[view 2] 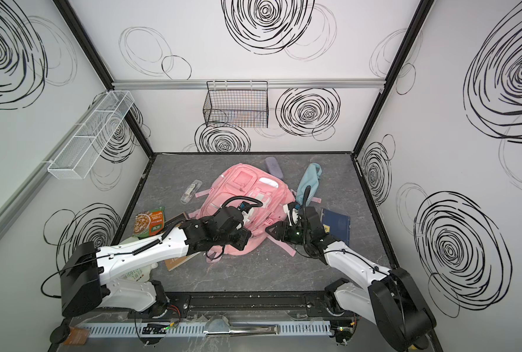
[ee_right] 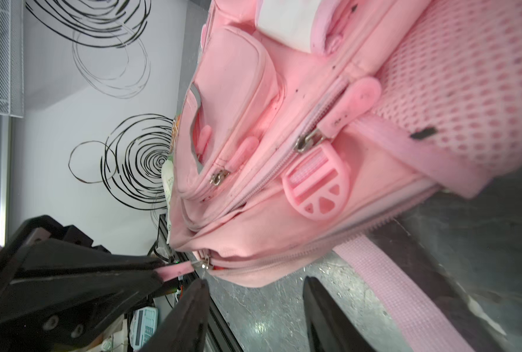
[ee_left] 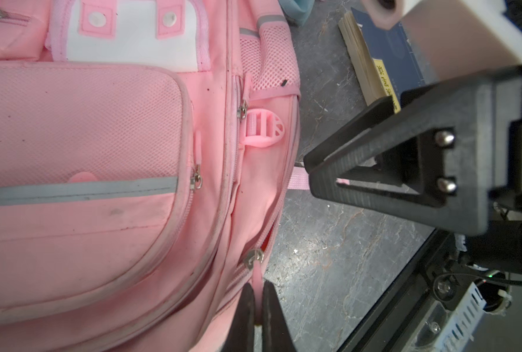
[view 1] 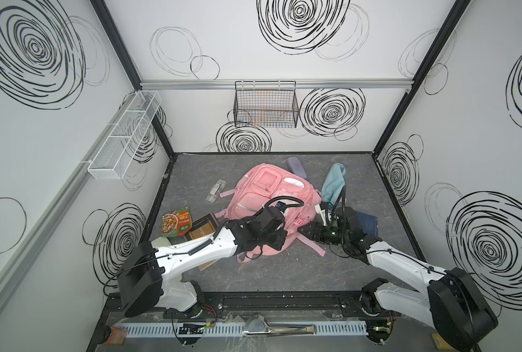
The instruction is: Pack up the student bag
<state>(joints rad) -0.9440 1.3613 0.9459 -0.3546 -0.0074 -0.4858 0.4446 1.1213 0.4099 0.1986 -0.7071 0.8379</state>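
Student bag (view 1: 262, 195) lies flat at centre frame in both top views, long axis running up-frame; left gripper (ee_left: 257, 291) pinches its zipper pull (ee_left: 256, 272) at the lower edge; right gripper (ee_right: 255, 283), jaws spread and empty, stands just beside, lower right.

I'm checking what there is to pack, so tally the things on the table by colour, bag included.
Pink: 1, student bag
Blue: 2, light-blue pouch, dark-blue book
Lilac: 1, lilac case
Clear: 1, clear case
Orange-and-green: 1, snack packet
Brown-and-black: 1, flat box
Total: 7, leaving out what the left arm half hides.
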